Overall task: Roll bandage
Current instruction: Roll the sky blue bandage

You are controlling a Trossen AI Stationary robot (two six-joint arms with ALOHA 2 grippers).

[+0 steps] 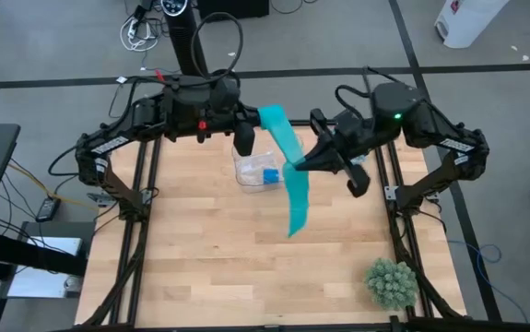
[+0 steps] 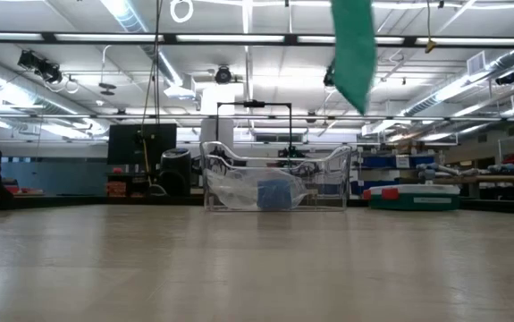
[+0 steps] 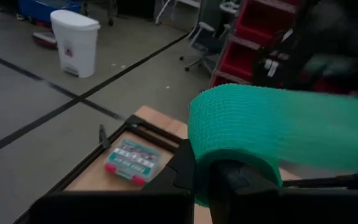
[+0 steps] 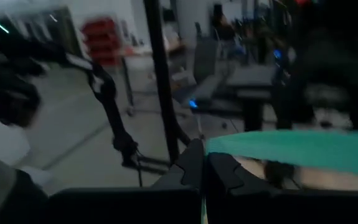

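High view: the bandage (image 1: 288, 171) spans frame centre — left gripper (image 1: 257, 116) clamps its upper end, right gripper (image 1: 294, 164) pinches mid-strip. Low view: tail dangles top centre. Wrist views: both grips closed on fabric — soft, light; best gripped flat.

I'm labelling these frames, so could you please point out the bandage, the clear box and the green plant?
bandage (image 1: 296, 189): high view, on the hanging strip's middle.
clear box (image 2: 230, 170): low view, on its front wall.
plant (image 1: 392, 282): high view, on the middle of its spiky top.
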